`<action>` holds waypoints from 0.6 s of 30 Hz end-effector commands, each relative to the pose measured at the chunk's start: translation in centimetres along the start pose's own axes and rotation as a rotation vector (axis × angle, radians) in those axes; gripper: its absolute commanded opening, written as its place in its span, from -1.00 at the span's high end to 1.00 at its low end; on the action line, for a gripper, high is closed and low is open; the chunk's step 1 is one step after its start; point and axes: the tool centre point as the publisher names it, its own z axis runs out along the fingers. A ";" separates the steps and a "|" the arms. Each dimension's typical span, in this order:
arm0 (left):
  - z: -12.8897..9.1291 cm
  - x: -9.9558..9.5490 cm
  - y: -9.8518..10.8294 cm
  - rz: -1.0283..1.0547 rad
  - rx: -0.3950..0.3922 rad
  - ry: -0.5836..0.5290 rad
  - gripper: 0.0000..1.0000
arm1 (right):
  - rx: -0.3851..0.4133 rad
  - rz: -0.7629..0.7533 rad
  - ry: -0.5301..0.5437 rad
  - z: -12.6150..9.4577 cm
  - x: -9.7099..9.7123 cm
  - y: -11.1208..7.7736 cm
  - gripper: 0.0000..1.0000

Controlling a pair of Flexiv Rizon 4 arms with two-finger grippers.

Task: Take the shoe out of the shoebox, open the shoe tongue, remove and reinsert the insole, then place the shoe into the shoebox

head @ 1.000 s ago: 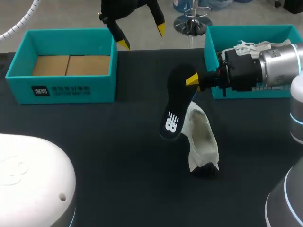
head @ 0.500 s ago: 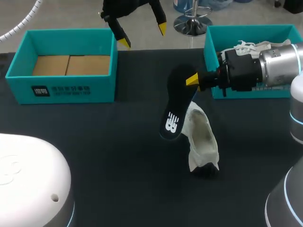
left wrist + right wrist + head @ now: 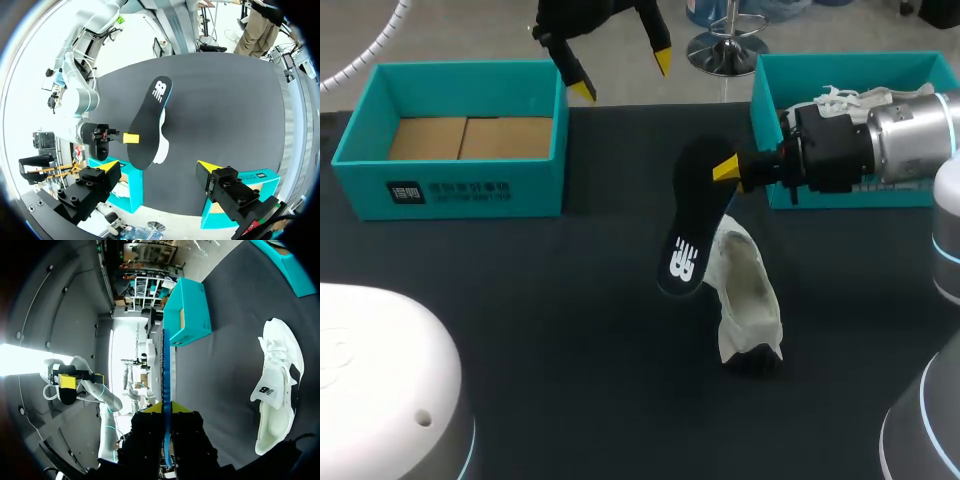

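Note:
My right gripper [image 3: 725, 168] is shut on the toe end of a black insole [image 3: 688, 225] and holds it tilted above the table. Under the insole's heel end, a white shoe [image 3: 745, 295] lies on the black table. In the right wrist view the insole [image 3: 166, 365] shows edge-on between the shut fingers of the right gripper [image 3: 166, 409], with the shoe [image 3: 277, 385] lying beside it. My left gripper [image 3: 620, 77] hangs open and empty over the table's far edge. From the left wrist view, the insole [image 3: 147, 125] lies ahead of the open left gripper [image 3: 157, 166].
An open teal shoebox [image 3: 460, 70] with a cardboard bottom stands at the back left. A second teal shoebox [image 3: 850, 60] at the back right holds another white laced shoe [image 3: 850, 98] behind my right arm. Bare black table spreads in front of the shoe.

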 end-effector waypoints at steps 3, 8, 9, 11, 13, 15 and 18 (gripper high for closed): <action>-0.5 0.9 0.2 -0.040 0.011 -0.121 -1.00 | 0.000 0.000 0.000 0.2 0.0 0.1 1.00; -1.0 2.4 -0.1 -0.095 0.054 -0.324 -1.00 | 0.000 0.000 0.000 0.2 0.0 0.1 1.00; -1.0 2.8 -0.4 -0.100 0.071 -0.368 -1.00 | 0.000 0.000 0.000 0.2 0.0 0.1 1.00; -0.9 3.4 -0.9 -0.120 0.100 -0.455 -1.00 | 0.000 0.000 0.000 0.2 0.0 0.1 1.00; -0.7 4.1 -1.6 -0.125 0.127 -0.531 -1.00 | 0.000 0.000 0.000 0.2 0.0 0.1 1.00; -0.3 4.6 -2.1 -0.124 0.138 -0.590 -1.00 | 0.000 0.000 0.000 0.2 0.0 0.1 1.00; 0.1 5.1 -2.9 -0.120 0.147 -0.668 -1.00 | 0.000 0.000 0.000 0.2 0.0 0.1 1.00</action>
